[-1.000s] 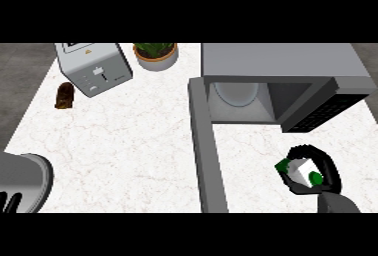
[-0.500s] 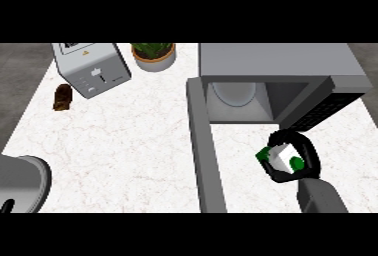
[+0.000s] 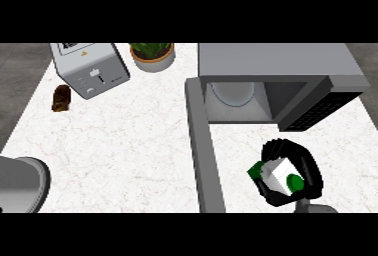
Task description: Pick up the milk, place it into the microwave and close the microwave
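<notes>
The milk (image 3: 275, 176) is a small white carton with green patches, held above the counter at the lower right. My right hand (image 3: 304, 166) is shut on it, black fingers curled over its top and sides. It hangs in front of the open microwave (image 3: 273, 62), a little right of the cavity's mouth. Inside the cavity a round white turntable (image 3: 235, 93) shows. The microwave door (image 3: 202, 150) is swung wide open and reaches toward me as a long grey strip left of the hand. A rounded grey object stands on the counter, at the lower left edge.
A grey toaster (image 3: 90, 69) and a potted plant (image 3: 153, 54) stand at the back left. A small brown object (image 3: 61, 97) lies left of the toaster. The dark control panel (image 3: 319, 107) angles out at the microwave's right. White marble counter (image 3: 118, 145) spreads left of the door.
My right hand has carried the milk to the left, closer to the microwave's mouth. The left hand has moved almost out of view at the left edge.
</notes>
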`<control>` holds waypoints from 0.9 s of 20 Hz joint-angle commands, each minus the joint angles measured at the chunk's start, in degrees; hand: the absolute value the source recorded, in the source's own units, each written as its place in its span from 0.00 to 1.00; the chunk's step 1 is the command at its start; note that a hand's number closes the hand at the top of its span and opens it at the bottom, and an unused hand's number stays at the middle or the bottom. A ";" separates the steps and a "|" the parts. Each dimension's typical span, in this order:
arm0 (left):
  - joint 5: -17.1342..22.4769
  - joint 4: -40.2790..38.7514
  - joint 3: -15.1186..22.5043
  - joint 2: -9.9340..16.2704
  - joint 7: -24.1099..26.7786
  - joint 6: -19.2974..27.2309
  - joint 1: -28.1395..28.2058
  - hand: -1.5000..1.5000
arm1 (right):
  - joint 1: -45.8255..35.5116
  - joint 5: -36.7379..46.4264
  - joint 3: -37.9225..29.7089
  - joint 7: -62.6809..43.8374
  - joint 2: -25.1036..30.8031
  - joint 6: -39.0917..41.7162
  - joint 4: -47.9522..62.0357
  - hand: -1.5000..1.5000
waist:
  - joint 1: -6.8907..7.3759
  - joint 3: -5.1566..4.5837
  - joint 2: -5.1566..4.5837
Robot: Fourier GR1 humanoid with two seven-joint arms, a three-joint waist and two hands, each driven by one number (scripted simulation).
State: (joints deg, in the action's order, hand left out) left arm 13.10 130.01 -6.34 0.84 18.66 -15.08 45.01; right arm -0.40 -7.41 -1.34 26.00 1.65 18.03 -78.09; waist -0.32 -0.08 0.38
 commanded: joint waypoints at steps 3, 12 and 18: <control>0.23 -0.13 0.72 -0.79 0.00 -0.53 1.39 0.00 | 6.58 -3.02 11.93 -10.56 -1.60 -13.75 -16.82 1.00 | 0.42 0.04 -0.14; 2.02 -3.92 -4.15 -0.75 2.29 -3.31 1.03 0.00 | -0.74 -0.38 17.46 -12.41 -1.64 -24.68 -17.14 1.00 | 0.98 0.07 -0.27; 5.83 -5.22 -10.95 1.24 1.99 -6.86 -0.40 0.00 | -15.21 4.36 11.54 -14.68 -1.65 -32.59 -5.34 1.00 | 1.52 0.06 -0.40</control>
State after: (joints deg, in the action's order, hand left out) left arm 17.39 126.34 -14.34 1.32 18.50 -19.43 43.45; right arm -9.80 -6.08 12.83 11.01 0.03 -10.54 -89.39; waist 0.80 -0.02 0.03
